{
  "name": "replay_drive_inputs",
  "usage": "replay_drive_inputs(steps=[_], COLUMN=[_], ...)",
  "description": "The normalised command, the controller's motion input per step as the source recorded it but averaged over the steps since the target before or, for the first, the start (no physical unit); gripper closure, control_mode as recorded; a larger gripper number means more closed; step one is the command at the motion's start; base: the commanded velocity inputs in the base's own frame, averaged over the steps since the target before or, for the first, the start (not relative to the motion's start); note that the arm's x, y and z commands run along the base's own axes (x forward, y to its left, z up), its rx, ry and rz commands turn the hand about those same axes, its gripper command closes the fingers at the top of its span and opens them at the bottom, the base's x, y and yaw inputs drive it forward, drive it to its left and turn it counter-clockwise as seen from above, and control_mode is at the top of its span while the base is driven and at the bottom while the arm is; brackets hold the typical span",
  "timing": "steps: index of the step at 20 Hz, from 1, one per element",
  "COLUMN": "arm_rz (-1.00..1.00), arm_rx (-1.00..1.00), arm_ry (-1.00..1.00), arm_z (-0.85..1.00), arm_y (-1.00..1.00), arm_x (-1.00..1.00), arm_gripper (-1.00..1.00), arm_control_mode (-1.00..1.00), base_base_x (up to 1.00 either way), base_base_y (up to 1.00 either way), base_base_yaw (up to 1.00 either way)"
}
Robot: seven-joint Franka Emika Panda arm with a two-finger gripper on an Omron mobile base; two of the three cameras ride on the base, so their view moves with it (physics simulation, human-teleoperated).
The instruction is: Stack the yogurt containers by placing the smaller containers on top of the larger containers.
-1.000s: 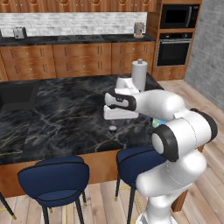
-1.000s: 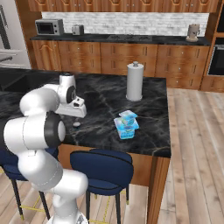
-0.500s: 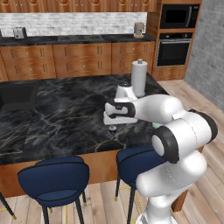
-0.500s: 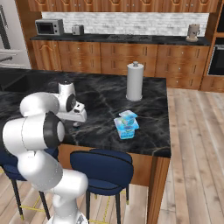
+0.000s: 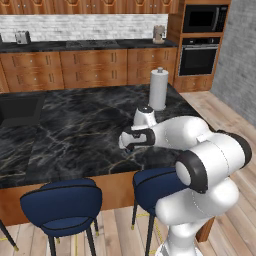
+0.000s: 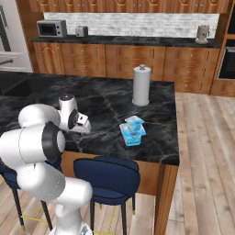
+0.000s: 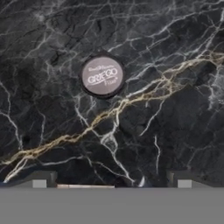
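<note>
Seen from the hand, a tiny round dark cup (image 7: 102, 75) with a pale lid stands upright on the black marble counter, straight below and a little ahead of my open gripper (image 7: 111, 181). Nothing is between the two fingertips (image 7: 39, 180). From the right base camera, my gripper (image 6: 83, 129) hangs low over the counter's near edge. To its right sit two blue-and-white packs close together. The small light-blue pack (image 6: 134, 121) looks to rest on or just behind the wider teal pack (image 6: 133, 137). From the left base camera, my gripper (image 5: 128, 148) points down at the counter.
A tall white paper-towel roll (image 6: 141, 86) (image 5: 158, 89) stands at the back of the island. Blue stools (image 5: 62, 205) (image 6: 108, 176) sit under the near counter edge. A dark sink (image 5: 19, 107) is set in at the left.
The hand has come down toward the counter over the small cup, jaws staying wide. The packs and the roll have not moved.
</note>
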Motion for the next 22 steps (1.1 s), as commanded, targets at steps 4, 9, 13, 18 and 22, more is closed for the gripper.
replay_drive_inputs(steps=[4,9,13,18,22], arm_rz=[0.03,0.04,0.02,0.01,0.0], arm_rx=[0.0,0.0,0.0,0.0,0.0], arm_ry=[-0.03,-0.01,0.0,0.0,0.0], arm_z=[-0.12,-0.1,-0.15,-0.18,-0.14], arm_y=[0.0,0.03,0.08,0.06,0.0], arm_x=[0.14,0.25,0.23,0.16,0.16], arm_gripper=[-1.0,-1.0,-1.0,-1.0,-1.0], arm_control_mode=[-1.0,-1.0,-1.0,-1.0,-1.0], base_base_x=[0.0,0.0,0.0,0.0,0.0], base_base_y=[0.0,0.0,0.0,0.0,0.0], base_base_yaw=[0.0,0.0,0.0,0.0,0.0])
